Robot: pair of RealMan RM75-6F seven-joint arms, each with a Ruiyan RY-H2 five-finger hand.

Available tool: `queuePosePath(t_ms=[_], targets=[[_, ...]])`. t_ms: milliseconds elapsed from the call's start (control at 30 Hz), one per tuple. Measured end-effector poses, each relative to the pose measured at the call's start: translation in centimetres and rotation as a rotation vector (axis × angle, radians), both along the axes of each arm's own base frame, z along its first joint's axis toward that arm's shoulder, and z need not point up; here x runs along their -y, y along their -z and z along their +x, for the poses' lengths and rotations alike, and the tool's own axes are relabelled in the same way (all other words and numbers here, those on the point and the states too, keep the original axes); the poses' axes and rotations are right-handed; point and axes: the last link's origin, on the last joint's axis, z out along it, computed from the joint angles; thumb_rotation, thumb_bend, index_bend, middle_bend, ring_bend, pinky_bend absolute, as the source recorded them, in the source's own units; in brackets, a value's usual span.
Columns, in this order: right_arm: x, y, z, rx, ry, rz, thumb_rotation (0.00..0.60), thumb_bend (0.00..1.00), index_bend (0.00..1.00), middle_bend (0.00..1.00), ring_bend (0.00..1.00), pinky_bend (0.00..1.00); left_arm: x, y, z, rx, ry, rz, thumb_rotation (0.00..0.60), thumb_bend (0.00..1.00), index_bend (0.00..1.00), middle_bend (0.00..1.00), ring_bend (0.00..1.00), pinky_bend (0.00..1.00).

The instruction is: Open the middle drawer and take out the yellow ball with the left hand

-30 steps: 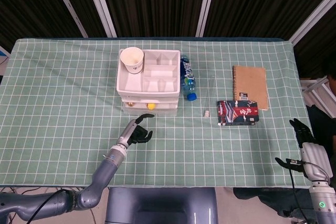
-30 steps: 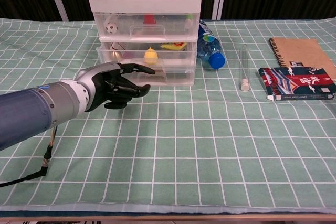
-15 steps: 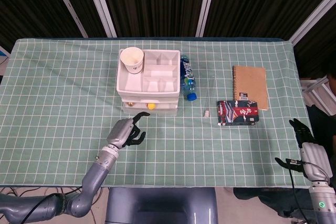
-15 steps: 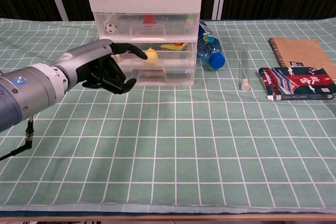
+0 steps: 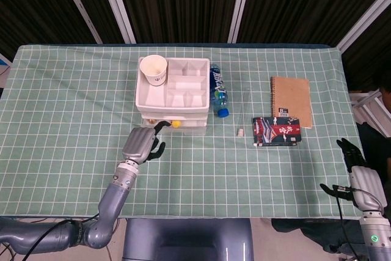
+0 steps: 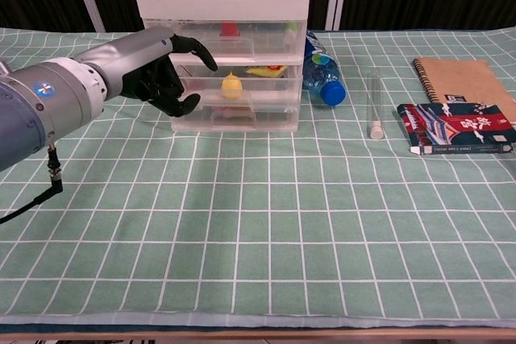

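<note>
The white drawer unit (image 6: 242,70) stands at the table's back, also visible from above as the drawer unit (image 5: 174,93). Through the clear front of its middle drawer (image 6: 258,84) I see the yellow ball (image 6: 231,84), which also shows in the head view as the yellow ball (image 5: 176,123). My left hand (image 6: 157,70) hovers at the left end of the drawer fronts, forefinger and thumb apart, the other fingers curled, holding nothing. I cannot tell whether it touches the drawer. From the head, the left hand (image 5: 142,143) is just before the unit. My right hand (image 5: 357,172) hovers open at the far right edge.
A paper cup (image 5: 153,68) stands on top of the unit. A blue bottle (image 6: 322,66) lies against its right side. A test tube (image 6: 374,102), a patterned box (image 6: 455,128) and a brown notebook (image 6: 463,78) lie to the right.
My left hand has risen and moved forward and left, from above the cloth in front of the unit up to the drawer fronts. The right hand has stayed still.
</note>
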Motion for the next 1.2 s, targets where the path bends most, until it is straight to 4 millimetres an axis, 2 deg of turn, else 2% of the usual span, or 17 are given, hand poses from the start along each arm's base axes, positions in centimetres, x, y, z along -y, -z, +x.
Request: queuePosePath(t_ms=[267,600,1200], targets=[[0.0,0.0,0.0,-0.001,0.001,0.001,0.600,0.05,0.00,0.00,0.00,0.22,-0.2,0.0,-0.8,-0.046,-0.064,-0.012,0.600,0.46,0.33,0.99,1.00,1.00],[0.0,0.0,0.0,0.000,0.000,0.001,0.600,0.05,0.00,0.00,0.00,0.22,0.2,-0.4,-0.7,-0.043,-0.073,-0.030,0.600,0.46,0.41,0.99,1.00,1.00],[0.0,0.0,0.1,0.002,0.002,-0.001,0.600,0.05,0.00,0.00,0.00,0.22,3.3,-1.4,-1.4,-0.063,-0.091,-0.141,0.600,0.46,0.42,0.99,1.00,1.00]])
